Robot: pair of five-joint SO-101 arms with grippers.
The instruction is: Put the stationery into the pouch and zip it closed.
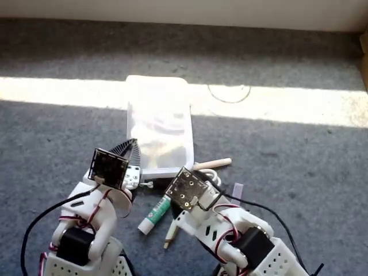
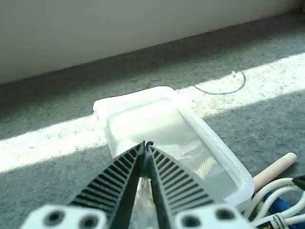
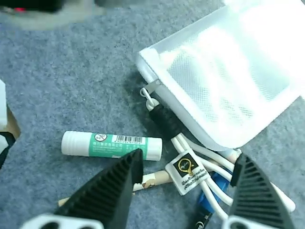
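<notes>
The white mesh pouch [image 1: 158, 129] lies flat on the grey carpet [image 1: 299, 172], its far end in a strip of sunlight. At the pouch's near left corner the left gripper [image 2: 145, 149] has its ribbed fingers pressed together; I cannot tell whether any mesh is caught between them. Just off the pouch's near right corner the right gripper [image 3: 188, 157] hangs with its claw spread wide over a bundled white cable [image 3: 190, 174], holding nothing. The zipper pull [image 3: 151, 88] sticks out from the pouch's near edge. The stationery is all outside the pouch: a green glue stick [image 3: 112, 144] just beside the near edge, a pencil [image 3: 152, 180] past that, and a wooden stick [image 1: 213, 164] touching the near right corner.
</notes>
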